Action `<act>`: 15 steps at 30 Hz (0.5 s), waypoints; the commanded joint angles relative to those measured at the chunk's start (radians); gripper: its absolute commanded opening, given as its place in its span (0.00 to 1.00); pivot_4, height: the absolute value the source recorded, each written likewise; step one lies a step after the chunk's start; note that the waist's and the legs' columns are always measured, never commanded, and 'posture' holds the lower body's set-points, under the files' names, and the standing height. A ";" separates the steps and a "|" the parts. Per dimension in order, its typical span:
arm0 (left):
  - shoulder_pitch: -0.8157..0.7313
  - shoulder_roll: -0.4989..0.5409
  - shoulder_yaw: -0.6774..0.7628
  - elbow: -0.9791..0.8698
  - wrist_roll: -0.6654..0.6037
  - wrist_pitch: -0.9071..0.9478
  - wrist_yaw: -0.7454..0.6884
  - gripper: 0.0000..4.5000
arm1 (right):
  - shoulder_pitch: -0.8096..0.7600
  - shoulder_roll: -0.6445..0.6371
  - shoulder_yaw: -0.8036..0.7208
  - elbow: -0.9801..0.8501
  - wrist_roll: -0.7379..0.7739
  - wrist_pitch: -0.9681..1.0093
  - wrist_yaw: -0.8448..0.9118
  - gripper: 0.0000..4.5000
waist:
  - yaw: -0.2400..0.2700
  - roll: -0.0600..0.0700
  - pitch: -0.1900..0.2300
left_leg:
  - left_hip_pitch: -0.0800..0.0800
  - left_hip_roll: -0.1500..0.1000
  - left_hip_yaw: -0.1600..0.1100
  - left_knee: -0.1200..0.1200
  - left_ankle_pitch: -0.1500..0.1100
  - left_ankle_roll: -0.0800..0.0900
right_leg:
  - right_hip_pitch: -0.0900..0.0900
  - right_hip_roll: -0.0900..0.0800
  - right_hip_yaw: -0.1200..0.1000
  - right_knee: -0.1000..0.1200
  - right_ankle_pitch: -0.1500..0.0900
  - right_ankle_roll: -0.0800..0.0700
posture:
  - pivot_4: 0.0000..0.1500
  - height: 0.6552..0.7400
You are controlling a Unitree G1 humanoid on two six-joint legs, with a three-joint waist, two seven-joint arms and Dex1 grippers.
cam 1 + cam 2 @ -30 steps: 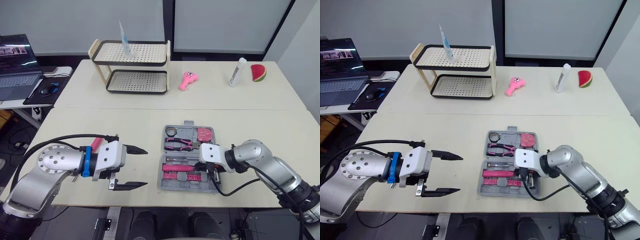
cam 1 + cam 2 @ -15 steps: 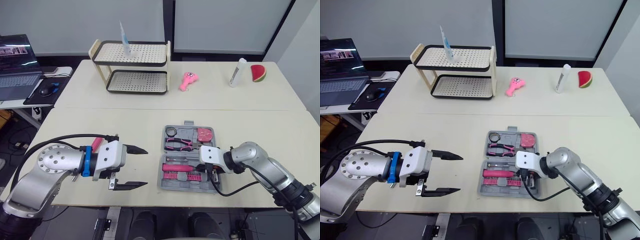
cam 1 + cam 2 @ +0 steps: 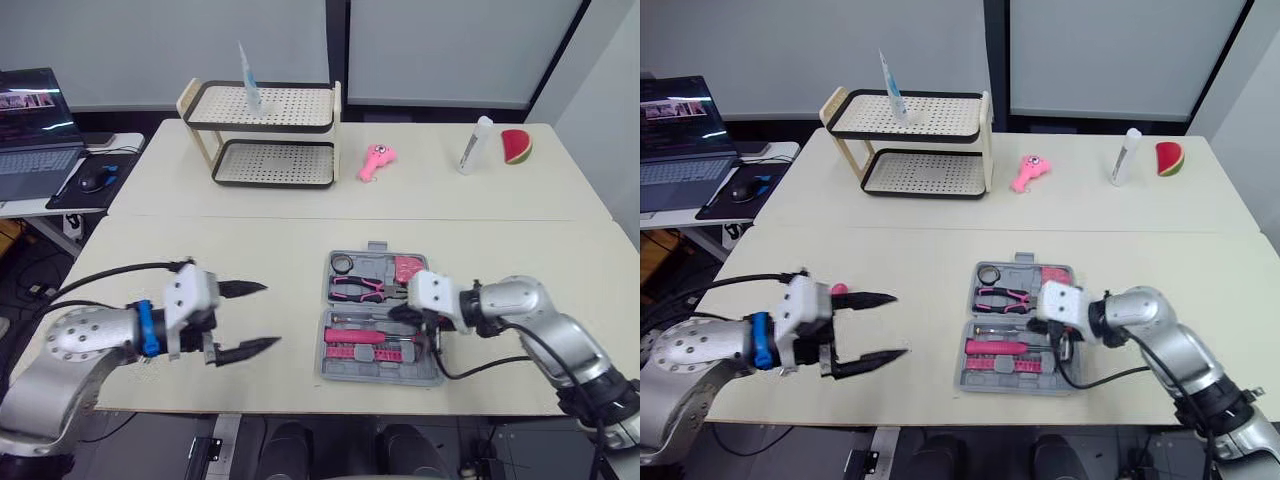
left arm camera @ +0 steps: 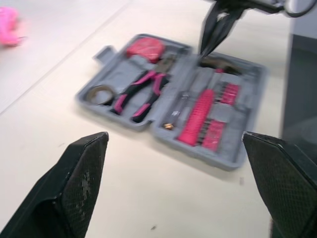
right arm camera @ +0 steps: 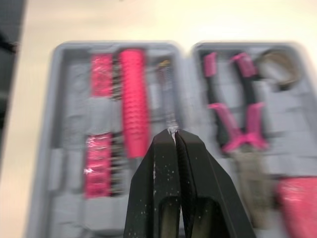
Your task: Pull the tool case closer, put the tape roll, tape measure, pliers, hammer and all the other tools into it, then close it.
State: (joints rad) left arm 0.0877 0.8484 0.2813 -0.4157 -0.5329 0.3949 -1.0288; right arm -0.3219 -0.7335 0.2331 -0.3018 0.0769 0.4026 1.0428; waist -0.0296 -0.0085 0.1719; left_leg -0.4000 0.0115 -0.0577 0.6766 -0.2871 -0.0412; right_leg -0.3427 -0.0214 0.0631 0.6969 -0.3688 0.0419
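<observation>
Left claw (image 3: pixel 270 314) wide apart; right claw (image 5: pixel 174 133) pinched, apparently above tool case (image 3: pixel 372 262).

Bright, even room light, soft shadows; the tool case (image 4: pixel 246 115) blurs in wrist views.

One grey tool case (image 3: pixel 374 266) lies open in two halves. In it are one pair of pink-handled pliers (image 3: pixel 357 287), one tape roll (image 3: pixel 342 263), one pink tape measure (image 3: pixel 408 268), one thick pink handle (image 3: pixel 352 336), one slim metal shaft (image 5: pixel 166 94) and two pink strips of bits (image 5: pixel 101 69). Two pale tabletops sit edge to edge, the near one (image 3: pixel 200 260) and the far one (image 3: pixel 430 190). On the far one are one two-tier rack (image 3: pixel 262 130) holding one upright packet (image 3: pixel 248 80), one pink toy (image 3: pixel 377 160), one white bottle (image 3: pixel 475 145) and one watermelon slice (image 3: pixel 516 146). On a side desk are one laptop (image 3: pixel 35 130), one computer mouse (image 3: pixel 98 177) and one dark mat (image 3: pixel 70 195).
</observation>
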 commanded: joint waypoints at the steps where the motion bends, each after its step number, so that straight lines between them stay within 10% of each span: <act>1: 0.055 -0.037 0.167 0.075 -0.005 -0.005 0.084 1.00 | 0.075 -0.041 -0.173 -0.038 0.074 -0.097 -0.009 0.01 | 0.001 0.000 0.000 | 0.000 0.000 0.000 0.000 0.000 0.000 | 0.000 0.000 0.000 0.000 0.000 0.000 | 1.00 1.00; 15: 0.226 -0.110 0.460 0.559 0.040 -0.104 0.174 1.00 | 0.512 -0.086 -0.633 0.108 0.159 -0.251 -0.047 0.06 | -0.001 -0.002 -0.001 | 0.001 0.000 0.001 -0.001 0.000 0.000 | 0.001 -0.001 0.002 -0.001 0.000 0.000 | 1.00 1.00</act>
State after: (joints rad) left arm 0.3099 0.7345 0.7060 0.1276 -0.4903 0.3216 -0.8446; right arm 0.1797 -0.8261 -0.3503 -0.1820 0.2146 0.1883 1.0099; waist -0.0303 -0.0107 0.1710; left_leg -0.3984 0.0115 -0.0569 0.6756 -0.2872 -0.0412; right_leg -0.3405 -0.0225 0.0654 0.6961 -0.3688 0.0419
